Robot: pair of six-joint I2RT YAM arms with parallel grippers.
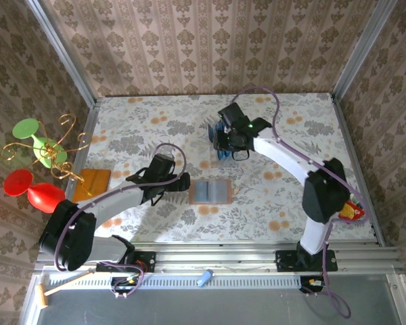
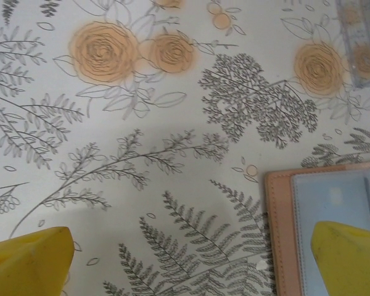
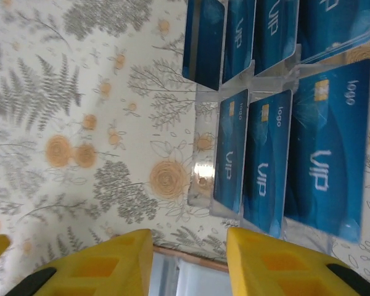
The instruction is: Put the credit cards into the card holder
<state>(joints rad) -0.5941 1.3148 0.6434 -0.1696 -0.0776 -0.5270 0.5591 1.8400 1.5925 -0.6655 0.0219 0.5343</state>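
Right gripper (image 3: pixel 188 246) part-spread and empty over credit cards (image 3: pixel 265 160) in clear rack (image 3: pixel 203 182), far-centre tabletop (image 1: pixel 142 122); left gripper (image 2: pixel 191 256) wide apart by open card holder (image 1: pixel 210 191), mid-tabletop; tight card spacing risks pinching two.

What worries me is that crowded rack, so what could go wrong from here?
The credit cards stand packed together in the clear rack, so the right claw might pinch two or tip neighbours. The card holder lies open and unclamped, the open left claw over its edge; it could slide when a card is pushed in.
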